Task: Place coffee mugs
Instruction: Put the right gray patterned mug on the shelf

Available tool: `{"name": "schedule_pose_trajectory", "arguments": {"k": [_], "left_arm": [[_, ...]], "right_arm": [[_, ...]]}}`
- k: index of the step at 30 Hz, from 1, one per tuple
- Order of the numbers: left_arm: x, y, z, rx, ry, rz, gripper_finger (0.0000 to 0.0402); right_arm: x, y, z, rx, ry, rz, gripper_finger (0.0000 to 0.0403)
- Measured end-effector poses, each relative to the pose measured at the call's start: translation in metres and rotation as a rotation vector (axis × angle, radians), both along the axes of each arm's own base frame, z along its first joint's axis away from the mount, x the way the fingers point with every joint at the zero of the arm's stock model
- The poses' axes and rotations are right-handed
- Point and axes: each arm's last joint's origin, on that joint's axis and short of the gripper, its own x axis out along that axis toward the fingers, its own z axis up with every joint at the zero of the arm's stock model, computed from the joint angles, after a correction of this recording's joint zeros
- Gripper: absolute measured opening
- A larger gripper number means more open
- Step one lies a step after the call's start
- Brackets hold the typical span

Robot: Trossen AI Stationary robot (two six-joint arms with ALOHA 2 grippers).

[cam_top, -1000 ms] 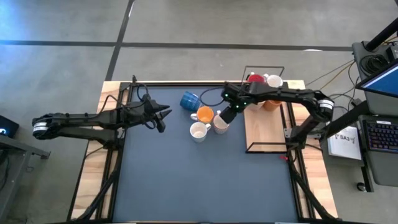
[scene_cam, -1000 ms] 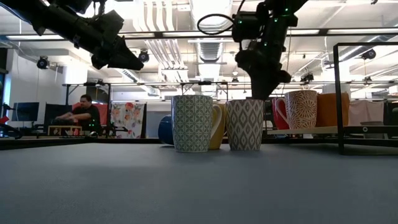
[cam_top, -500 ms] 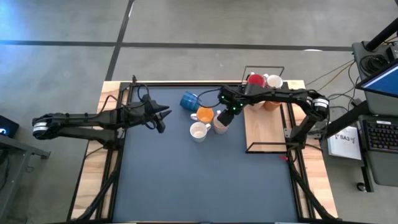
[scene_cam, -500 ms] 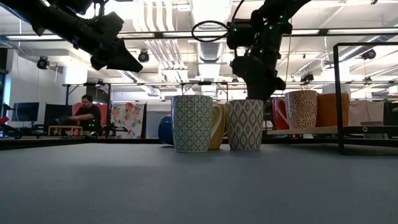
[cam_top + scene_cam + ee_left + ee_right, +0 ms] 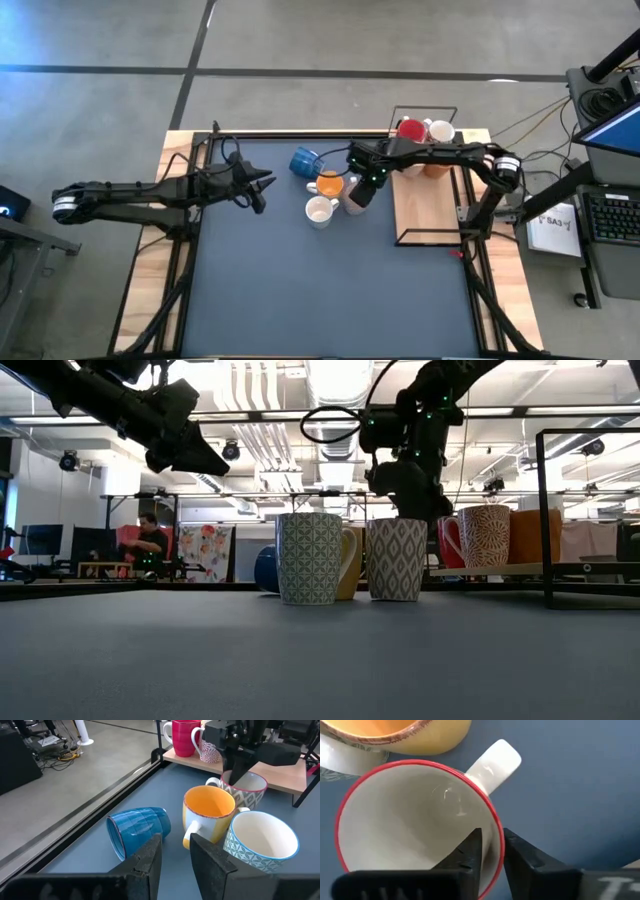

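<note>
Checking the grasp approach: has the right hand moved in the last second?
Yes. In the high view the right hand has dropped slightly, beside the wooden board, and now straddles the red-rimmed mug's rim.

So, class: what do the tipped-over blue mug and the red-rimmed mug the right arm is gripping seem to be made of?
Blue mug: probably glazed ceramic, judging by its glossy, streaky blue surface and thick rim. Red-rimmed mug: likely glazed ceramic too, with a smooth white inside showing a shiny highlight, a painted red lip and a thick white handle. The right tool pinches its wall.
</note>
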Motion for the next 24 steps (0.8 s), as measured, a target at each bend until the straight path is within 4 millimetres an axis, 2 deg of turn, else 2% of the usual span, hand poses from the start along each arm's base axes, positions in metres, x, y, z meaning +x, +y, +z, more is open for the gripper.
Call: {"name": "schedule_pose_trajectory", "arguments": {"k": [5, 11, 24], "left_arm": [[0.000, 0.000, 0.000, 0.000, 0.000, 0.000, 0.0084], [0.000, 0.000, 0.000, 0.000, -0.001, 0.000, 0.0084], [0.000, 0.000, 0.000, -0.001, 0.001, 0.000, 0.0084]], "right_arm": [[-0.001, 0.001, 0.002, 0.031, -0.003, -0.029, 0.0018], [-0.009, 0.005, 0.011, 0.077, 0.008, -0.118, 0.0016], [-0.050, 0.022, 0.053, 0.111, 0.068, -0.387, 0.0014]]}}
